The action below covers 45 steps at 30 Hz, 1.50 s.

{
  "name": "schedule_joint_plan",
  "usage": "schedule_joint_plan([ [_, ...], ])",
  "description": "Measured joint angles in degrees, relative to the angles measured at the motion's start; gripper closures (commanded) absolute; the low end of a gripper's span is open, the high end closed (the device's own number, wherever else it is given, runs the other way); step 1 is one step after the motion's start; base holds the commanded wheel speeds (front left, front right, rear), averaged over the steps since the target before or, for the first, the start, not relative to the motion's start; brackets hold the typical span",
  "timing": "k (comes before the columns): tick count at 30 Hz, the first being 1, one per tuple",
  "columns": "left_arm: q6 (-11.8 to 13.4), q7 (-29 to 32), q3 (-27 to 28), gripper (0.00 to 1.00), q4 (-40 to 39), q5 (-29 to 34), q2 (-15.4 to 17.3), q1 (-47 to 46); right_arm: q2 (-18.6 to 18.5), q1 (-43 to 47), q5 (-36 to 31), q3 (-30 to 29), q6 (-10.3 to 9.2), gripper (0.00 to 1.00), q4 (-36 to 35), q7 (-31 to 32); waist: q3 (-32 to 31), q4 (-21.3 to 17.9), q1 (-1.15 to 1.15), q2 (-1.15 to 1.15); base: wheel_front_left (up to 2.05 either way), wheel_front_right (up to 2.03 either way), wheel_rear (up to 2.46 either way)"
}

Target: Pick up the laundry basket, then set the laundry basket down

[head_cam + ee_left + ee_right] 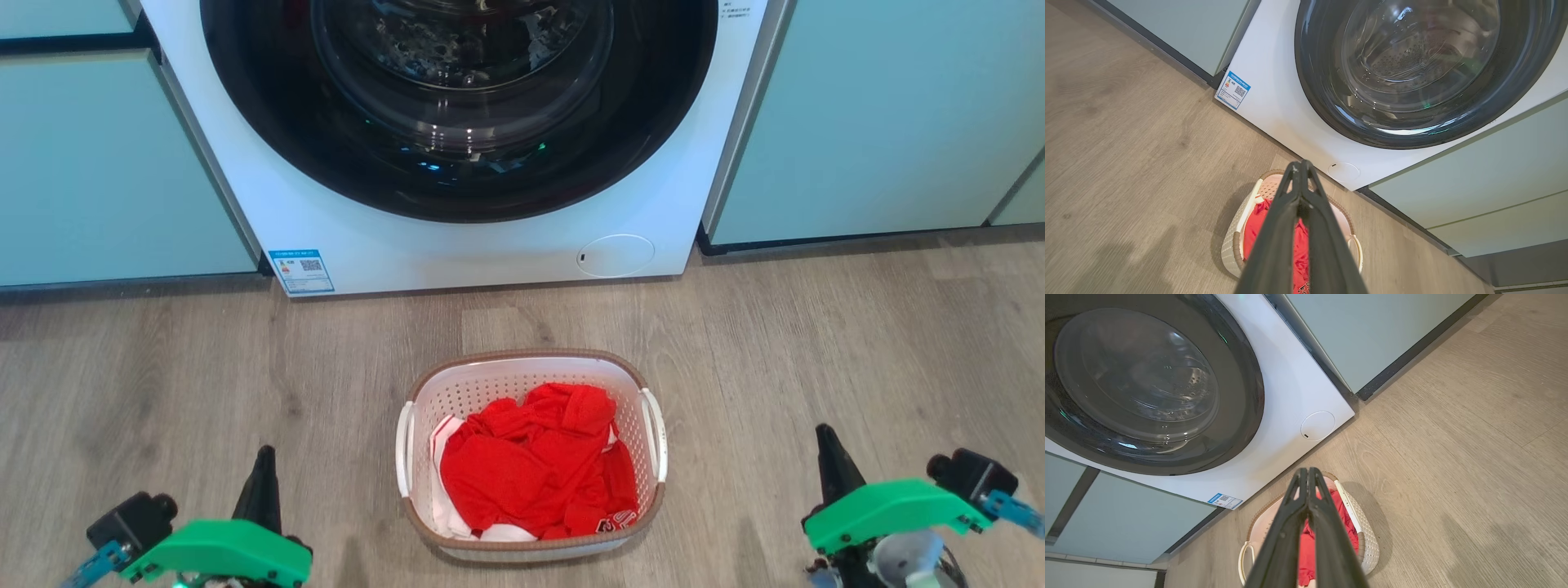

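The laundry basket is white and perforated with a brown rim and white side handles. It stands on the wooden floor in front of the washing machine, with red clothing inside. My left gripper is shut and empty at the lower left, well clear of the basket. At the lower right my right gripper is shut and empty too, about as far from the basket on its other side. Each wrist view looks down its own shut gripper at the basket on the floor beyond.
A white front-loading washing machine with a dark round door stands directly behind the basket. Pale green cabinets flank it on both sides. Bare wooden floor lies around the basket.
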Motion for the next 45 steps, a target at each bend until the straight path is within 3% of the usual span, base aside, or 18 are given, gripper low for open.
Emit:
schedule_joint_plan([
  [45,-4.0,7.4,4.0,1.00,1.1,-30.2,0.0,-4.9,-0.4,-2.5,28.8,-5.3,0.00,1.00,-1.0,7.1,0.1,-0.1,0.01,0.00,0.00,0.00,0.00],
])
